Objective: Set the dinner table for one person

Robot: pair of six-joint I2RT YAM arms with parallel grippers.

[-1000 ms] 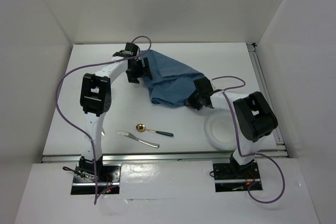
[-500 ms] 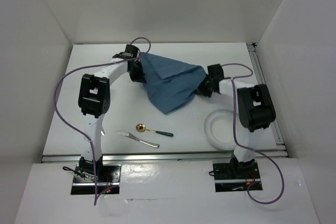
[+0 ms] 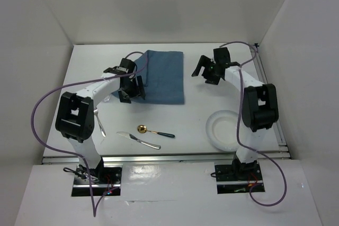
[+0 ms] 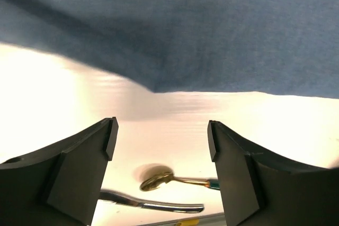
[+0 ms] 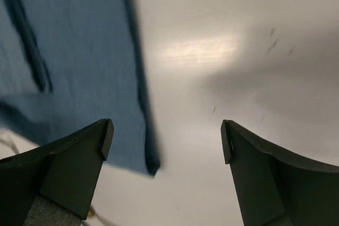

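The blue cloth placemat [image 3: 163, 75] lies spread flat on the white dinner table [image 3: 222, 96], toward the back centre. My left gripper [image 3: 132, 92] hovers open over the cloth's near-left corner, nothing between its fingers. In the left wrist view the cloth [image 4: 185, 25] fills the top, and the open left gripper [image 4: 161, 141] frames a gold spoon [image 4: 158, 179] and a knife [image 4: 153, 203]. My right gripper [image 3: 205, 74] stands open just right of the cloth. The right wrist view shows the cloth's edge [image 5: 69, 51] to the left of the empty right gripper [image 5: 167, 138].
A white plate [image 3: 218, 130] sits at the near right, beside the right arm. The gold spoon with a green handle [image 3: 154, 131] and the silver knife [image 3: 139, 139] lie near the front rail [image 3: 159, 157]. A thin metal utensil [image 3: 99, 125] shows beside the left arm.
Both grippers have opened and let go of the cloth, which now lies flat instead of hanging bunched between them. The left gripper moved nearer and left; the right one moved back.
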